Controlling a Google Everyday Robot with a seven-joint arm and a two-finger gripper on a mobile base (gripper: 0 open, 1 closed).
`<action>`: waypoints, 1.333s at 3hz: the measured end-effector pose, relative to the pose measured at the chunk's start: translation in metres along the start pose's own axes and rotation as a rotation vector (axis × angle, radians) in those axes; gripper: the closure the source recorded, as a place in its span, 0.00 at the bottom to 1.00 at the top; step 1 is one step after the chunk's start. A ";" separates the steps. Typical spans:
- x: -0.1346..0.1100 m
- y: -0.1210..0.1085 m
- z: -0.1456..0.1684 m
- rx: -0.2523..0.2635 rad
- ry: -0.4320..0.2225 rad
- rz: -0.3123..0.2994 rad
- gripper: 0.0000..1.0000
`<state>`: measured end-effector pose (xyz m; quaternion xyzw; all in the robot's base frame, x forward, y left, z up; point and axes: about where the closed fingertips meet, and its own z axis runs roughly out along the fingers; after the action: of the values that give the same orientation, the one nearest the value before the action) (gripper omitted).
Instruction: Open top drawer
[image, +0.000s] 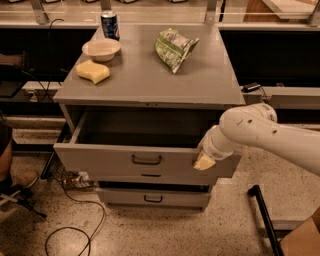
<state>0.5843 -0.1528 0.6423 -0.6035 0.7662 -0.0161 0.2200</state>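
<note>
The top drawer (115, 160) of the grey metal cabinet is pulled out, and its dark inside shows. Its small black loop handle (146, 160) sits at the centre of the front. My gripper (204, 161) is at the right part of the drawer front, to the right of the handle, at the end of the white arm (260, 135) that reaches in from the right. A narrower grey drawer (152, 197) with its own handle sits shut below.
On the cabinet top (145, 80) stand a blue can (109, 25), a white bowl (101, 49), a yellow sponge (92, 71) and a green snack bag (174, 47). A cable (75, 220) lies on the floor at the left. A black bar (265, 220) lies at the right.
</note>
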 end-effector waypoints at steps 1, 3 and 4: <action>0.000 0.001 0.001 -0.002 0.000 -0.001 0.58; 0.000 0.001 0.001 -0.002 0.000 -0.001 0.12; 0.000 0.002 0.001 -0.004 0.002 -0.001 0.00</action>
<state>0.5828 -0.1517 0.6405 -0.6041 0.7664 -0.0153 0.2178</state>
